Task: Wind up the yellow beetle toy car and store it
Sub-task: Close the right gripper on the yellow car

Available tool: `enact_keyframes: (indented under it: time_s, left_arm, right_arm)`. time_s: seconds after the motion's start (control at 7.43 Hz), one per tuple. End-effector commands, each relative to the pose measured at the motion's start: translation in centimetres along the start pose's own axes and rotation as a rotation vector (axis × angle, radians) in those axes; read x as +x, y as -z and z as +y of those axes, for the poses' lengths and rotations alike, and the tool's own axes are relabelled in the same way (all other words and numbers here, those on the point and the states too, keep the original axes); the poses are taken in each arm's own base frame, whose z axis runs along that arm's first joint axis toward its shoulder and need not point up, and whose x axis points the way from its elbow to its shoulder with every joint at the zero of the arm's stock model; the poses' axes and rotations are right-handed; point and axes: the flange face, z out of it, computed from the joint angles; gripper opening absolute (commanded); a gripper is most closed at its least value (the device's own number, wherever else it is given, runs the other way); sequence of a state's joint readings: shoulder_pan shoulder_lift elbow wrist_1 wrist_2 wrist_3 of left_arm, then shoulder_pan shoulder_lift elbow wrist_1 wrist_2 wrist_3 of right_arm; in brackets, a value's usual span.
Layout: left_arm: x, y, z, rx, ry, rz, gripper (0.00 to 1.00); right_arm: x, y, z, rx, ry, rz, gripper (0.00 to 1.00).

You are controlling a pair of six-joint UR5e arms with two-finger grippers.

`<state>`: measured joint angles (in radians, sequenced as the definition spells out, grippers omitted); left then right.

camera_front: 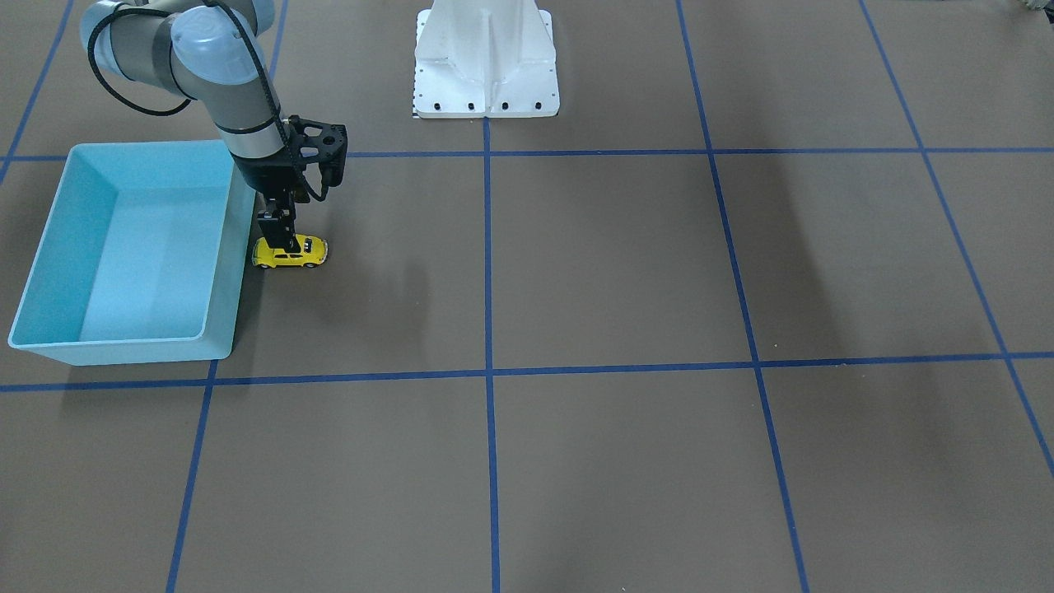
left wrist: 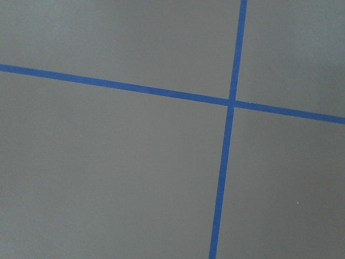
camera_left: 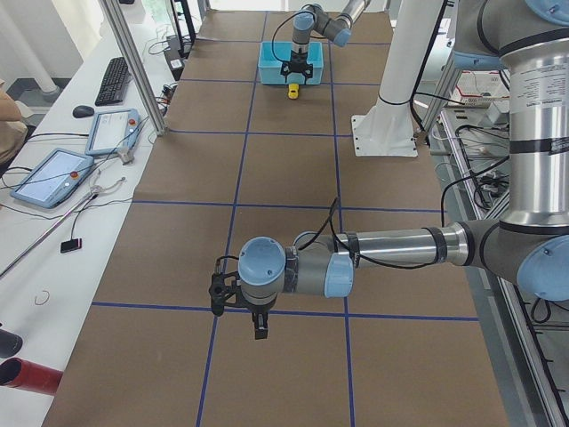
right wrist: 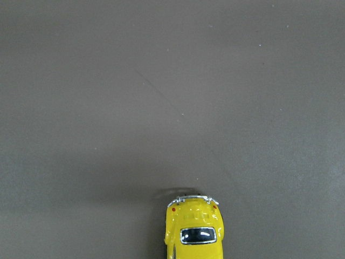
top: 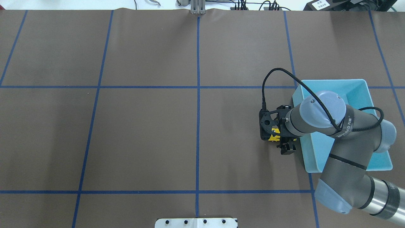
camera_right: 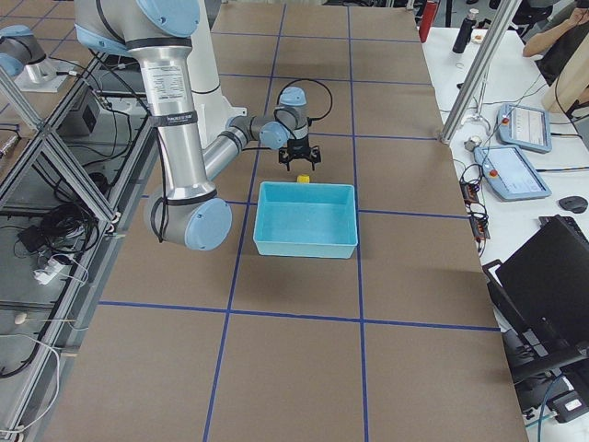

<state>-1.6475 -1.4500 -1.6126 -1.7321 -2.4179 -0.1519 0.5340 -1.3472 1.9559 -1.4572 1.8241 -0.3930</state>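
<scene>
Currently the tiny glossy yellow beetle toy car (camera_front: pixel 306 254) sits wheels-down on the brown bench (camera_front: pixel 626 272), just beside the light blue plastic bin (camera_front: pixel 123 350). The right end effector (camera_front: pixel 284 245) stands over the car's middle; it does not clamp the car. The left end effector (camera_left: pixel 260 329) hovers well apart, and I cannot tell how far open it is.

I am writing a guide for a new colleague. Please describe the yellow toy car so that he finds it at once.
Find the light blue bin. Just outside one wall of it, under the right gripper, stands the yellow beetle toy car. It is the only yellow thing, far smaller than the bin.
</scene>
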Motion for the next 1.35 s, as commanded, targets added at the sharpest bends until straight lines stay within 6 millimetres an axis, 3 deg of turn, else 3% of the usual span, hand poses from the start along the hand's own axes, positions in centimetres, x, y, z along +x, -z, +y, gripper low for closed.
enact_keyframes:
  time_s: [0.0, 0.27, 1.08, 1.21]
  left_arm:
    - [0.0, 0.0, 0.0, -0.001, 0.001, 0.000, 1.00]
    - [0.0, 0.0, 0.0, -0.001, 0.001, 0.001, 1.00]
    - [-0.2, -0.2, 0.5, -0.005, 0.004, 0.008, 1.00]
    - [-0.2, -0.2, 0.5, -0.005, 0.004, 0.007, 1.00]
  right_arm:
    - [0.0, -0.9, 0.2, -0.005, 0.048, -0.001, 1.00]
    - [0.3, -2.7, 0.8, 0.003, 0.062, 0.004, 1.00]
    - [0.2, -4.6, 2.3, -0.012, 0.051, -0.004, 1.00]
    - [0.1, -4.6, 2.1, -0.008, 0.052, -0.002, 0.92]
